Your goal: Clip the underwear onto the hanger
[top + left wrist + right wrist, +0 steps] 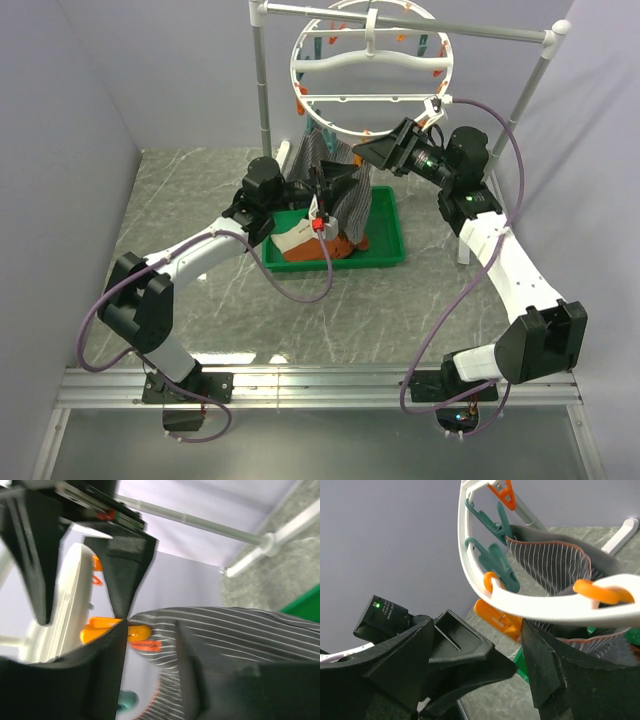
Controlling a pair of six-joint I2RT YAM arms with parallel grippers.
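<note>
Left jaws stand apart at an orange clothespin (97, 628), the striped underwear (240, 630) just beside them. Right jaws are wide apart, either side of the hanger (530, 607) rim. The underwear hangs from that ring over the green tray (392, 218), toward the surface's far edge.

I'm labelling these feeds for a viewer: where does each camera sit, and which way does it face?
Top external: fixed above and behind the bases, looking down on the table; left arm and right arm show whole, reaching toward the hanger.
Left wrist: on the left arm, facing along the left gripper at the underwear and an orange clothespin.
Right wrist: on the right arm, facing across past the right gripper at the hanger's ring and teal clothespins.
Shared: both wrist views show the striped underwear.
</note>
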